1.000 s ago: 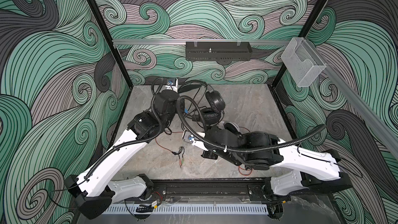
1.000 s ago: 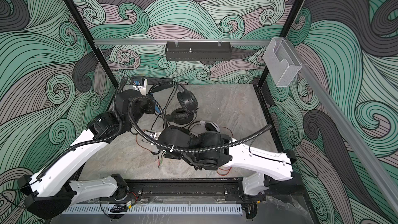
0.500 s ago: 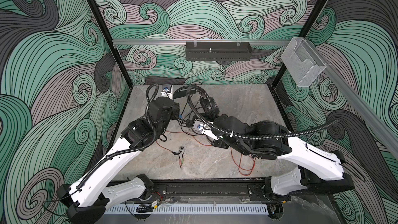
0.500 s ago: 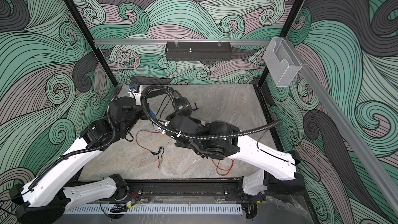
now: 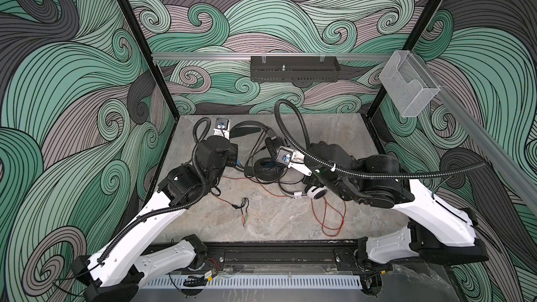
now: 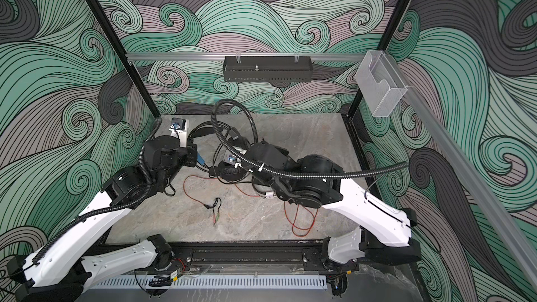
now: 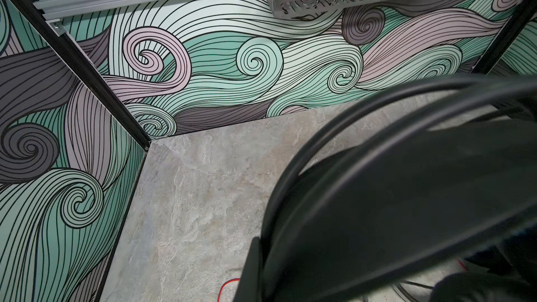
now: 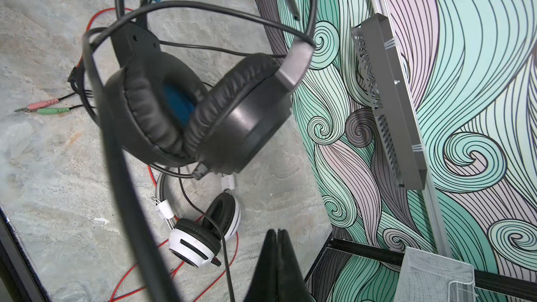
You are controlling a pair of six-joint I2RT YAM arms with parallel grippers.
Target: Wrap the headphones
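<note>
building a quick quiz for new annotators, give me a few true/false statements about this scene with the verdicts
1. The white headset lies on the table. True.
2. Its cable is blue. False: it is red.
3. The pink and green plugs lie on the table. True.
4. The black headset shows red inside its ear cup. False: the inside is blue.
5. The right gripper has its jaws wide open. False: they are shut.
</note>
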